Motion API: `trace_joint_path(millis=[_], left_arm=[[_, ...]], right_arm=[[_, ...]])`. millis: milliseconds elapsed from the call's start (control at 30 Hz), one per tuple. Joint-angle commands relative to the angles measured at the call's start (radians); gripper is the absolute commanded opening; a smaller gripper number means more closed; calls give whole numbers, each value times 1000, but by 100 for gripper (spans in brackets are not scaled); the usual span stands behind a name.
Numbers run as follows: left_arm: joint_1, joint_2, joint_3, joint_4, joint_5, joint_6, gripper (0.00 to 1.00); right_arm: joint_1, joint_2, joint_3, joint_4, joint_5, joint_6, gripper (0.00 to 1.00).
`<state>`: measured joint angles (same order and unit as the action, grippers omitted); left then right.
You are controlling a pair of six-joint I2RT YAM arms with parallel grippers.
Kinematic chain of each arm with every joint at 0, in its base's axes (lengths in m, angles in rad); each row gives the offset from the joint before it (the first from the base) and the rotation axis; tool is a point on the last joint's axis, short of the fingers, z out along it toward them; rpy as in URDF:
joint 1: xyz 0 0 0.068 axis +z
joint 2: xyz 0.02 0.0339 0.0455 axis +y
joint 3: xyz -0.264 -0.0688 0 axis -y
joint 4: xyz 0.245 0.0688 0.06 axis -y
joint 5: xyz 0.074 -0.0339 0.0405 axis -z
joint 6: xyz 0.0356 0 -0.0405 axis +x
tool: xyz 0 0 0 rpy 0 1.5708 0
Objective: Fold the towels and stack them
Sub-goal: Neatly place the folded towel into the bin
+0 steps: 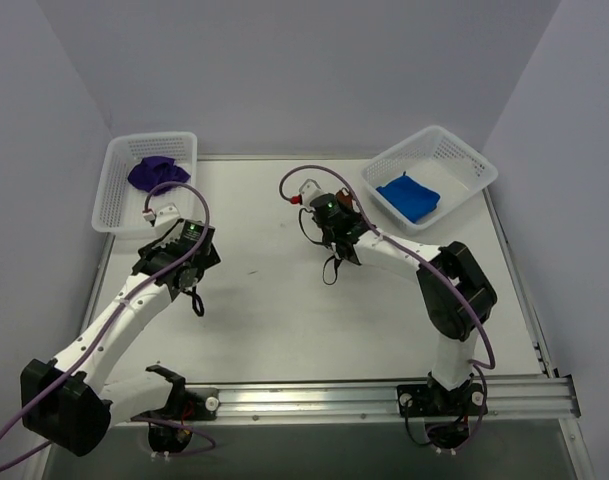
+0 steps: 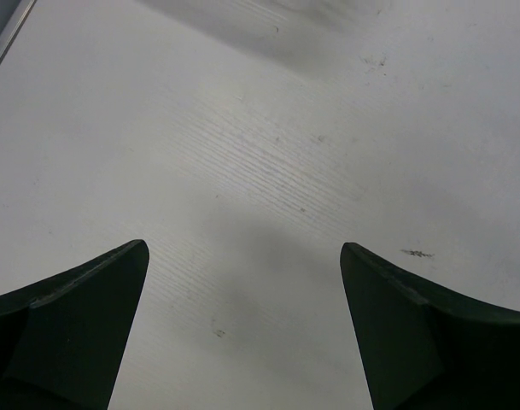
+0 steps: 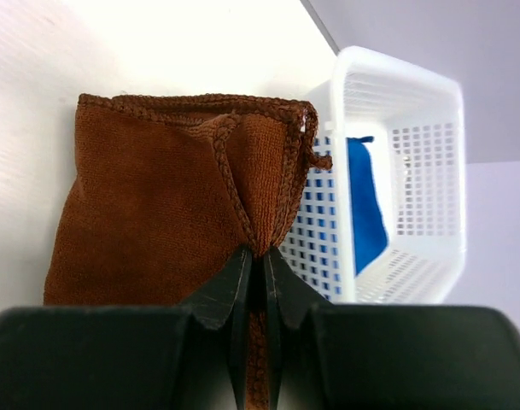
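The top camera looks steeply down from behind the near edge, taking in the whole table (image 1: 274, 310). The left wrist camera faces bare tabletop close up; the right one faces the right-hand basket (image 3: 413, 154) (also seen overhead).

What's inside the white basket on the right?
A bright blue towel lies on the floor of the right basket; nothing else shows there. Whatever might be under the towel is covered, so I cannot tell.
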<state>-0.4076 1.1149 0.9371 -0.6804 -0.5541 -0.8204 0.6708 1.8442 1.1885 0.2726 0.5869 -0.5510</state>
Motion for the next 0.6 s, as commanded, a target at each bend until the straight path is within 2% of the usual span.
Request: trace_joint_path(millis=[0,233,567], left_arm=[[26,3,57,25,-14,24,94],[64,34,75,36,-6,36,94],[115,98,120,79,33,59,94]], right_arm=[[-42,-19,48,10,1,-131,0],[-112,-25,115,-35,-32,-219,0],[-226,-49,192,-150,-119,-259,0]])
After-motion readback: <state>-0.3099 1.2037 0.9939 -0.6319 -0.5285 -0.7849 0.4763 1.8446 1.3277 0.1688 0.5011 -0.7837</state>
